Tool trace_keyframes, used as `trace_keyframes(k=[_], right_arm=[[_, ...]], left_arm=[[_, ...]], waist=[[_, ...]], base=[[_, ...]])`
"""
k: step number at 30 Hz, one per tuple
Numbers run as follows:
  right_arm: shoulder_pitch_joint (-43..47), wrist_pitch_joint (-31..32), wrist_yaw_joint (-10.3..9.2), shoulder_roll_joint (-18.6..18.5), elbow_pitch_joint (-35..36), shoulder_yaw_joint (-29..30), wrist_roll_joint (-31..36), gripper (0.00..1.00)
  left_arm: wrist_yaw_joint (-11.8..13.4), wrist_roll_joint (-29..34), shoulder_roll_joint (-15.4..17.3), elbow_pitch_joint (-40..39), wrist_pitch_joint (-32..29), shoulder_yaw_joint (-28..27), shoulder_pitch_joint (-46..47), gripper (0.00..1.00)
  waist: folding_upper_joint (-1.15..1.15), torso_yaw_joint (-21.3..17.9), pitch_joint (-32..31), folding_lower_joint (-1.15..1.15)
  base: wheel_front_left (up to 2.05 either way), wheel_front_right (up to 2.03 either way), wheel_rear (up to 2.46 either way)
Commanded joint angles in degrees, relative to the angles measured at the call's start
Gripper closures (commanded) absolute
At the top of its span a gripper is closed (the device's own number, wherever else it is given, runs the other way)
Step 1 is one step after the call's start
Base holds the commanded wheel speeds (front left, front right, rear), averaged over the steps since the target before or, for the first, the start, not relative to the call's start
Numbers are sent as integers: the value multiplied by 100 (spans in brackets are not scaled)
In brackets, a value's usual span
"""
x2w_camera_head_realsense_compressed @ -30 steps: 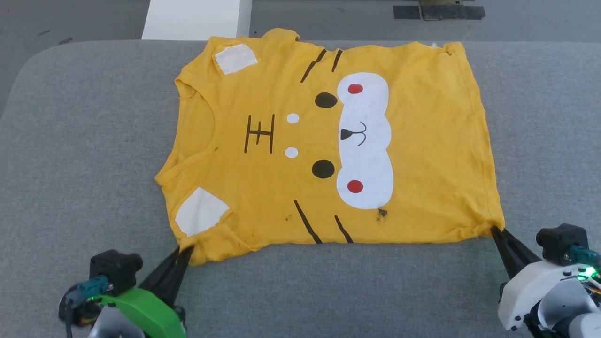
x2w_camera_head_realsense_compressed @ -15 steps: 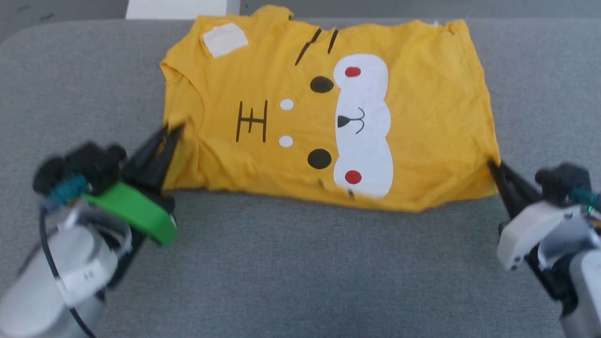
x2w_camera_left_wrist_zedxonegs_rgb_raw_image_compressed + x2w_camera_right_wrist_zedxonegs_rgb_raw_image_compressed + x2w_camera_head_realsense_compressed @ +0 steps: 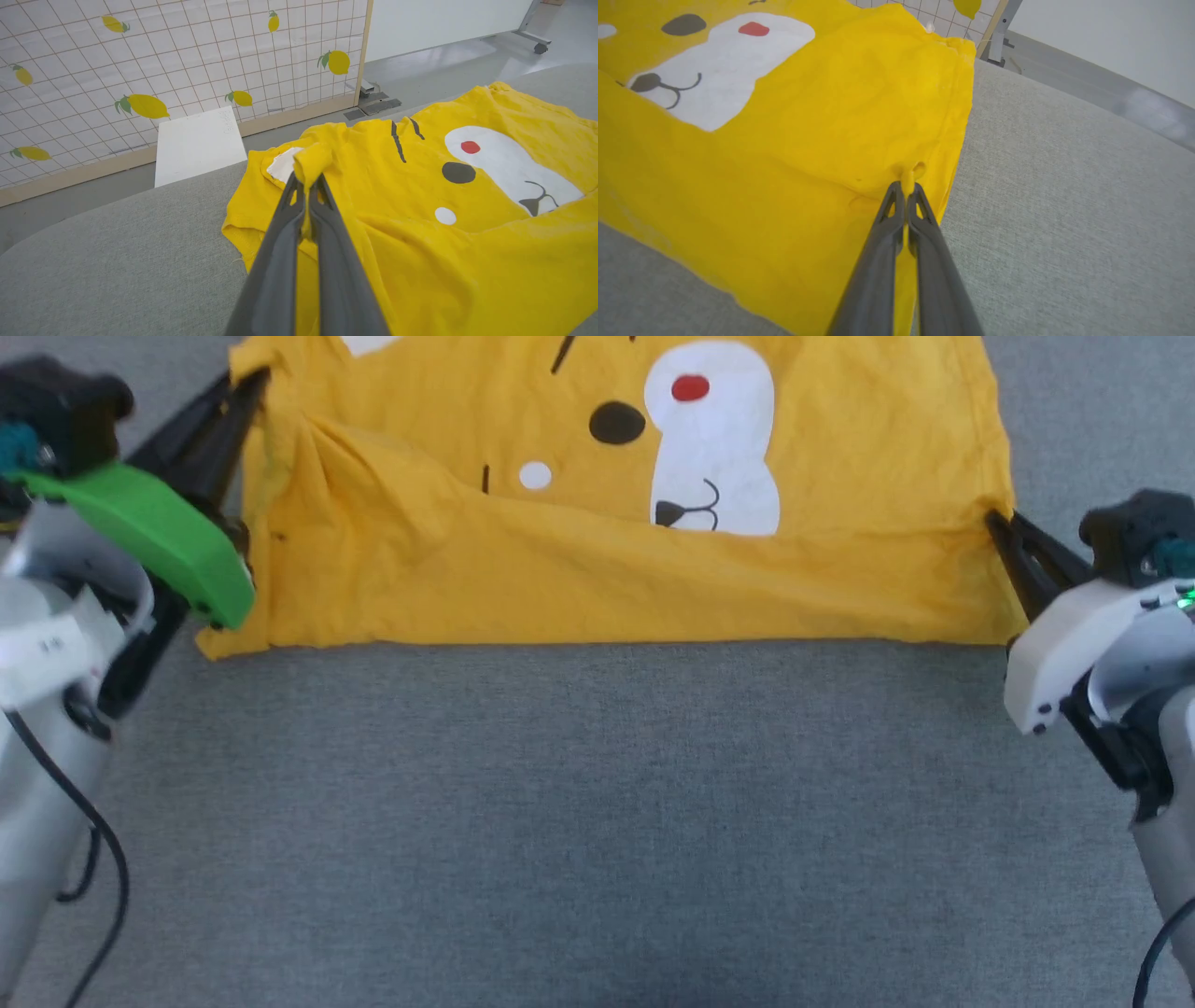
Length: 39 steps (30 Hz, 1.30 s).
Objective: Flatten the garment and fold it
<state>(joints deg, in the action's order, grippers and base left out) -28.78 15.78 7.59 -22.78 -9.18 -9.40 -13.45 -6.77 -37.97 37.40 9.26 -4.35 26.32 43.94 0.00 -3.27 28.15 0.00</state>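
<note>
Lifted and carried toward the top of the frame since a second ago: the near edge of the shirt [image 3: 597,579], now doubled over its printed front. Head view tilted down as well, so not all of that shift belongs to the cloth.

Spread on the grey bench [image 3: 597,821], across the upper part of the head view, with the plain back showing below a fold line running left to right.

Pinched at the upper left by the left claw [image 3: 250,378], closed tight on a bunched corner just beside the white patch [image 3: 282,165]. Pinched at the right edge by the right claw [image 3: 906,186], likewise clamped on a small nub of cloth.

Right claw lower in the frame than the left, hence a slanted carried edge. Far edge of the shirt still ahead of both tips. Probably calls for bringing the right side farther up to square the fold.
</note>
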Motion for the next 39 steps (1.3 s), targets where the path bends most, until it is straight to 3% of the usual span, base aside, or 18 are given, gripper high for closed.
trace_keyframes(k=[1,11,21,22,23,24,25,26,32,39], right_arm=[[-149,42,-10,-10,-50,-41,-25,100],[-695,426,-10,117,-362,6,-47,100],[-988,1470,-10,315,-526,47,-421,100],[-966,1553,-10,343,-496,76,-459,100],[-925,1640,-10,381,-440,109,-506,100],[-885,1675,-10,411,-376,143,-537,83],[-817,1711,-10,448,-285,173,-576,32],[-745,1746,-10,479,-209,196,-620,0],[-86,1514,-10,683,475,563,-619,0],[765,344,-10,1105,1074,1075,-342,0]], left_arm=[[-30,-51,67,95,-80,10,205,100],[14,-385,285,921,-1022,59,755,100],[445,-1245,360,1284,-2763,27,525,100],[511,-1301,350,1244,-2824,3,498,96],[580,-1321,347,1167,-2806,-31,467,67],[628,-1319,342,1092,-2727,-68,439,0],[676,-1304,337,998,-2594,-113,388,0],[688,-1264,348,909,-2455,-139,338,0],[970,-758,330,310,-775,-457,-189,0],[1442,-422,62,-486,801,-677,-1362,0]], waist=[[0,-131,314,0],[0,-289,730,0],[0,-367,831,0],[0,-362,813,0],[0,-355,786,0],[0,-347,761,0],[0,-335,720,0],[0,-327,683,0],[0,-218,296,0],[0,-92,-232,0]], base=[[0,0,0],[0,0,0],[0,0,0],[0,0,0],[0,0,0],[0,0,0],[0,0,0],[0,0,0],[0,0,0],[0,0,0]])
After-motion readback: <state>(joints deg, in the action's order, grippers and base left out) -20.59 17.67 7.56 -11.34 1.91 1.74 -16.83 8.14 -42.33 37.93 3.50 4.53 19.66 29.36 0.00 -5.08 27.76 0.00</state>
